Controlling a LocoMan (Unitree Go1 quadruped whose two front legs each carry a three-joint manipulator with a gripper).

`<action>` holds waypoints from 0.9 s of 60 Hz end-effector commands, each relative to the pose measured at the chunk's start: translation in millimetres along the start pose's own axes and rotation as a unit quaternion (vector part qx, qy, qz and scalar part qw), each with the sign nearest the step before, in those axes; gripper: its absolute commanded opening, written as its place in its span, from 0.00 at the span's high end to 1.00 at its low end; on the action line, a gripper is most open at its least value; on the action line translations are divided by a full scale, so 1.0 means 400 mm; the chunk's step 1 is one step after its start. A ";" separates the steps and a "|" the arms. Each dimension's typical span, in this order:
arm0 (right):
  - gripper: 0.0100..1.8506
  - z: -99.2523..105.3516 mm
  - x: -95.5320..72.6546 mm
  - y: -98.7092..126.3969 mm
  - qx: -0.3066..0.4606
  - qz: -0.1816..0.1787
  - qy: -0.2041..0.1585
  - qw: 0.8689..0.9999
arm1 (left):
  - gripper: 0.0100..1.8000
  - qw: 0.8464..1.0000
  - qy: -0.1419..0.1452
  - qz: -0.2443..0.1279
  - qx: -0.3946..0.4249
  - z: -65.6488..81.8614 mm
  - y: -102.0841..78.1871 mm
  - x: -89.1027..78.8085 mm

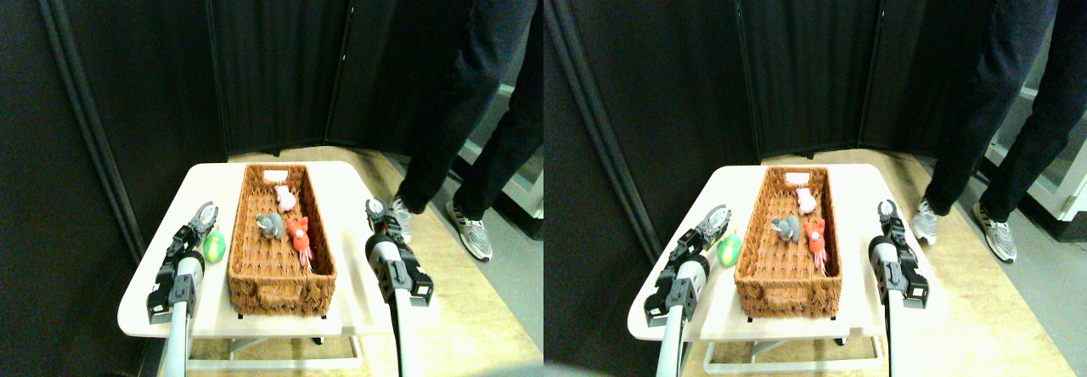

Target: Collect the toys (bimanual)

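Stereo pair view. A white table (161, 296) carries a brown wicker basket (276, 288) set lengthwise down its middle. Three toys lie inside the basket: a pink toy (285, 197) toward the far end, a grey toy (270, 226) near the middle, and an orange-red toy (299, 234) just beside the grey one, against the right wall.

A green toy (214, 245) lies on the table outside the basket, just beside its left wall. The left gripper (205, 218) stands over the table on that side. Its fingers are spread, and the green toy sits just below and to the right of their tips, very near them. Whether the tips touch the toy cannot be told. The toy is not between the fingers.

The right gripper (374, 210) stands at the right side of the table, apart from the basket's right wall. It is about as large in the picture as the left one; its fingers appear slightly parted at the tips and hold nothing. The orange-red toy is the nearest toy to these fingers, to their left, inside the basket.

A person's legs (475, 97) stand on the floor beyond and to the right of the right fingers, with grey shoes (469, 228) near the table's right edge.
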 end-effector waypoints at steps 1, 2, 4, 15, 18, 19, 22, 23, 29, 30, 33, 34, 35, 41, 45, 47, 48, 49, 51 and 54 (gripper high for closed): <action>1.00 -0.011 0.009 -0.017 0.011 -0.005 -0.004 1.000 | 0.99 1.000 0.000 -0.017 0.004 0.007 -0.033 0.005; 1.00 -0.012 0.011 -0.023 0.010 -0.005 -0.003 1.000 | 0.99 1.000 0.001 -0.015 0.003 0.007 -0.037 0.004; 1.00 -0.013 0.012 -0.026 0.009 -0.005 -0.003 1.000 | 0.98 1.000 0.001 -0.014 0.002 0.007 -0.039 0.004; 1.00 -0.016 0.024 -0.052 0.016 -0.006 -0.001 1.000 | 0.84 0.999 0.007 0.006 -0.052 -0.003 -0.060 0.003; 1.00 -0.017 0.023 -0.054 0.020 -0.010 -0.008 1.000 | 0.76 0.998 0.005 0.018 -0.054 -0.007 -0.058 0.002; 1.00 -0.017 0.023 -0.054 0.020 -0.010 -0.008 1.000 | 0.76 0.998 0.005 0.018 -0.054 -0.007 -0.058 0.002; 1.00 -0.017 0.022 -0.054 0.021 -0.015 -0.012 1.000 | 0.71 0.998 0.007 0.024 -0.056 -0.009 -0.056 0.002; 1.00 -0.018 0.021 -0.054 0.022 -0.016 -0.013 1.000 | 0.69 0.998 0.008 0.024 -0.056 -0.009 -0.054 0.002; 1.00 -0.021 0.022 -0.054 0.030 -0.017 -0.014 0.999 | 0.68 0.998 0.015 0.026 -0.061 -0.010 -0.046 0.004; 1.00 -0.021 0.023 -0.054 0.034 -0.018 -0.014 0.999 | 0.68 0.998 0.016 0.027 -0.063 -0.010 -0.044 0.005; 1.00 -0.023 0.024 -0.054 0.033 -0.023 -0.016 0.999 | 0.66 0.997 0.020 0.034 -0.064 -0.012 -0.038 0.007; 1.00 -0.023 0.024 -0.054 0.033 -0.023 -0.016 0.999 | 0.66 0.997 0.020 0.034 -0.064 -0.012 -0.038 0.007; 1.00 -0.024 0.024 -0.054 0.034 -0.026 -0.017 0.999 | 0.64 0.997 0.022 0.039 -0.063 -0.013 -0.035 0.007; 1.00 -0.030 0.026 -0.056 0.031 -0.029 -0.020 0.999 | 0.59 0.997 0.030 0.050 -0.054 -0.022 -0.019 0.012; 1.00 -0.034 0.028 -0.057 0.027 -0.031 -0.020 0.999 | 0.58 0.997 0.030 0.050 -0.045 -0.028 -0.005 0.016; 1.00 -0.035 0.029 -0.057 0.029 -0.031 -0.020 0.999 | 0.57 0.997 0.029 0.053 -0.046 -0.030 0.000 0.017; 1.00 -0.036 0.030 -0.057 0.030 -0.030 -0.018 0.999 | 0.57 0.997 0.028 0.057 -0.048 -0.033 0.004 0.017; 1.00 -0.036 0.031 -0.057 0.030 -0.030 -0.018 0.999 | 0.57 0.997 0.027 0.058 -0.048 -0.034 0.007 0.017; 1.00 -0.037 0.032 -0.057 0.031 -0.029 -0.018 0.999 | 0.57 0.997 0.025 0.060 -0.050 -0.038 0.014 0.019; 1.00 -0.040 0.032 -0.055 0.038 -0.028 -0.017 0.999 | 0.57 0.996 0.023 0.065 -0.057 -0.046 0.028 0.022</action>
